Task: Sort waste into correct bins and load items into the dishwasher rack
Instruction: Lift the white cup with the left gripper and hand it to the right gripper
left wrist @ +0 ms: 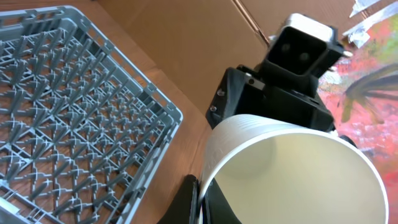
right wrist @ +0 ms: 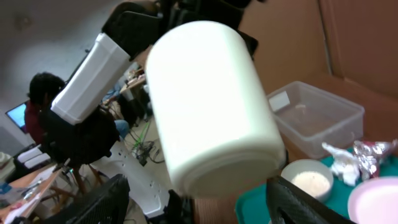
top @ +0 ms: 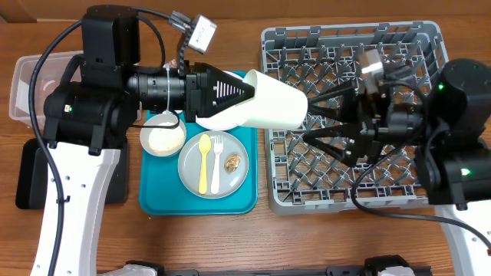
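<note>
My left gripper (top: 249,90) is shut on the rim of the white cup (top: 272,106) and holds it on its side in the air, between the teal tray and the dishwasher rack (top: 353,46). In the left wrist view the fingers (left wrist: 202,200) pinch the cup wall (left wrist: 292,168). My right gripper (top: 307,124) is open, its fingers spread either side of the cup's base without touching it. In the right wrist view (right wrist: 193,208) the cup (right wrist: 211,106) fills the middle. A grey plate (top: 192,170) carries the yellow spoon (top: 204,161), fork (top: 217,162) and brown scrap (top: 234,162).
The teal tray (top: 153,201) also holds a small bowl of white grains (top: 163,136). A white plate (top: 211,121) is mostly hidden under the cup. The foil wrapper and tissue (right wrist: 364,154) lie beside it. The clear tub (top: 27,80) and the black tray (top: 31,188) are at the far left.
</note>
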